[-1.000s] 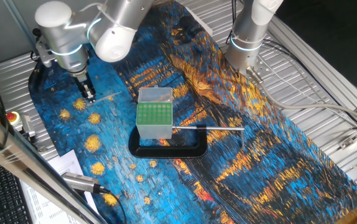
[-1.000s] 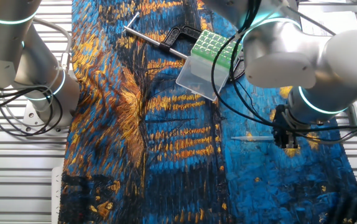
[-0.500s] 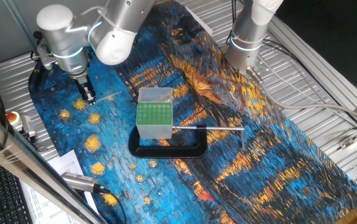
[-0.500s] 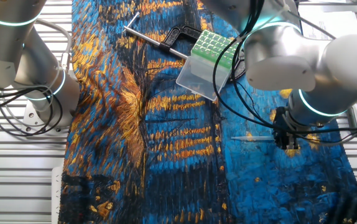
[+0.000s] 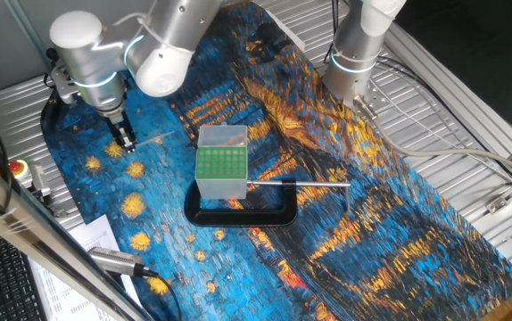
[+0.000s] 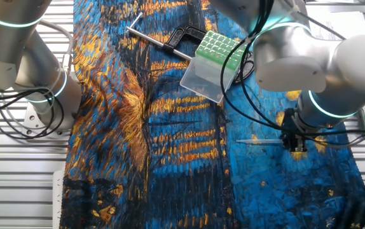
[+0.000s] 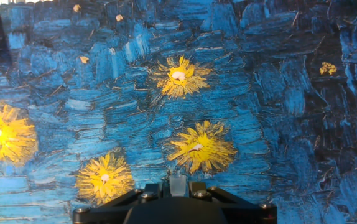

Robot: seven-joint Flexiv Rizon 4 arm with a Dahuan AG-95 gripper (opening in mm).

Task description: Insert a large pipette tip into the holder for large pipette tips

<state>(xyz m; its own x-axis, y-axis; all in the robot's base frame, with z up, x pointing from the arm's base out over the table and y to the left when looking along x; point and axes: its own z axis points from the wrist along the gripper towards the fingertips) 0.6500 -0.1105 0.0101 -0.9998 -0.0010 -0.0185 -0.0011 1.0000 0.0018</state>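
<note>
The large pipette tip [image 5: 153,138] is a thin whitish cone held level just above the blue cloth, pointing toward the holder; it also shows in the other fixed view [image 6: 259,142]. My gripper [image 5: 128,140] is shut on its wide end, at the cloth's left side [image 6: 295,146]. In the hand view the tip's wide end [image 7: 177,185] sits between the jaws. The holder for large pipette tips [image 5: 220,162] is a frosted box with a green holed top plate [image 6: 217,49], standing apart from the gripper near the cloth's middle.
A black C-shaped clamp [image 5: 243,215] with a long metal rod [image 5: 296,184] grips the holder's base. A silver pen-like cylinder [image 5: 113,260] lies at the front left. A second arm's base [image 5: 354,62] stands at the back. A red button [image 5: 15,168] is at the left edge.
The arm has shifted only slightly; the gripper stays shut on the tip at nearly the same spot above the cloth.
</note>
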